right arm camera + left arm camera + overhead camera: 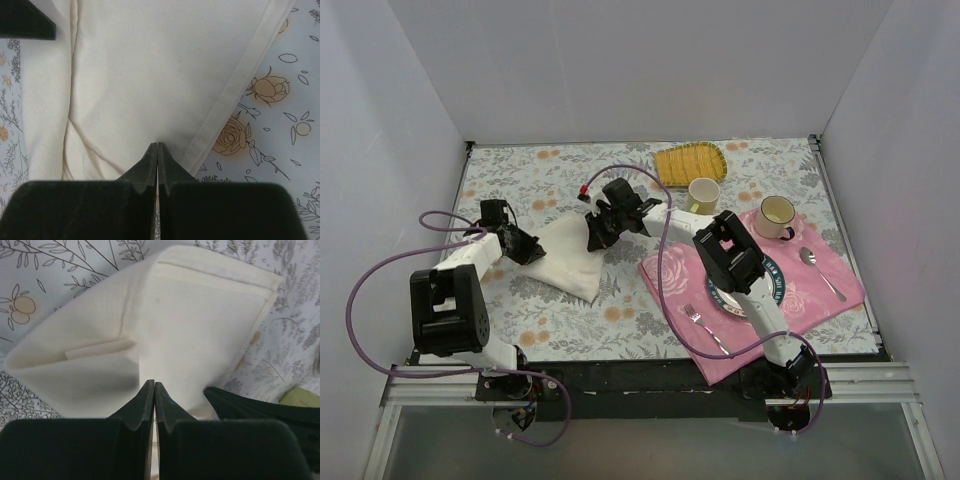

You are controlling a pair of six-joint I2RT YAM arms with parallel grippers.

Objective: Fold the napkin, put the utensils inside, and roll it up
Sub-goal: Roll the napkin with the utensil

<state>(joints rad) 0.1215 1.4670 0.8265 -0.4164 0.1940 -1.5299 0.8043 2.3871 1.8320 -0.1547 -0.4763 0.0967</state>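
Covering the whole work surface, item one was the table [570, 320] under a floral cloth, its near edge taken up by the two arm bases.

Item two, the pink placemat [830, 290], lay at the near right corner. The right arm crossed it and hid most of the plate [775, 285] on it.

Item three, the napkin [568, 262], cream cloth, lay left of the table's centre, well apart from the placemat. It was bunched between both grippers, not flat.

Item four, the left gripper [154, 386], jaws fully together, pinched the napkin's left edge. A hump of cloth rose beyond its tips.

Item five, the right gripper [157, 146], jaws likewise together, nipped the cloth at its right edge, beside a hemmed border. Judged purpose: two opposed pinches to carry one side over for the fold.

Item six, the silver fork [700, 320] and silver spoon [817, 265], sat on the placemat; both belonged to the task.

Not located: the gold utensil, seen in no view. How many layers each pinch took could not be told, as the fingers covered the cloth there.
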